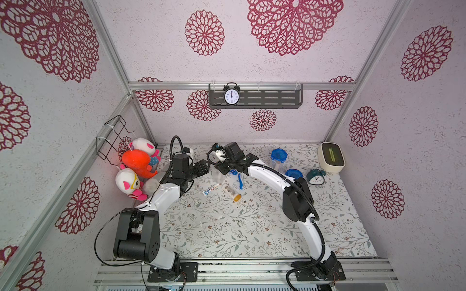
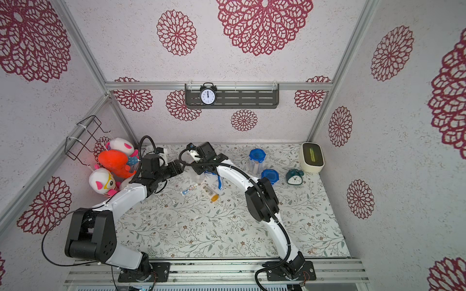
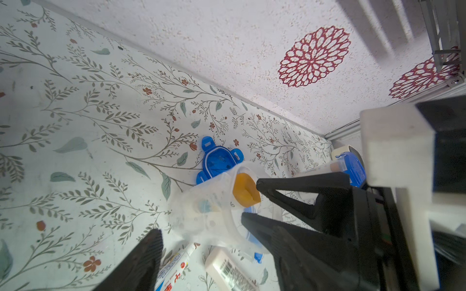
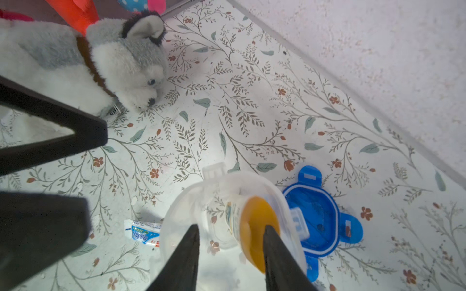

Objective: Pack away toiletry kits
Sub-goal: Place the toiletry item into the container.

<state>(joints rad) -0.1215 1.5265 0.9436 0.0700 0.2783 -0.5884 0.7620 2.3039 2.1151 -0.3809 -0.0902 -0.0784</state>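
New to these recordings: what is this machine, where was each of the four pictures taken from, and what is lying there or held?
Two white robot arms stand at a flowered table, each ending in a pincer. Two pictures look down from overhead; two come from cameras on the wrists. The right pincer is open around an orange-capped bottle inside a clear jar; the left pincer is open beside it. Loose nearby: a blue lid, a toothpaste tube, a blue toothbrush, a second bottle.
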